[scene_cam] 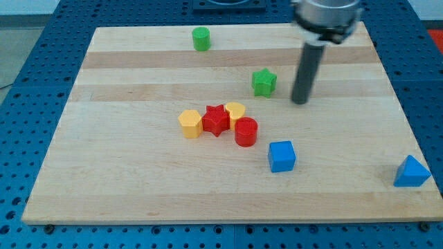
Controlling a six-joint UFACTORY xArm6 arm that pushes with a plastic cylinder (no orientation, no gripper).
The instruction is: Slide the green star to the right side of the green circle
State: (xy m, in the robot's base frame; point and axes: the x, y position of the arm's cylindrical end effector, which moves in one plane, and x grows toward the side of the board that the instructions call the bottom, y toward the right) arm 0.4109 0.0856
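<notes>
The green star [264, 82] lies on the wooden board right of its middle, toward the view's top. The green circle [201, 39] stands near the board's top edge, up and to the left of the star. My tip [299, 101] moves low over the board just to the right of the green star and slightly lower, apart from it by a small gap.
A cluster sits at mid-board: a yellow hexagon [190, 124], a red star [216, 120], a yellow heart [235, 111] and a red cylinder [246, 131]. A blue cube [282, 155] lies below them to the right. A blue triangle [412, 172] sits near the board's right edge [398, 111].
</notes>
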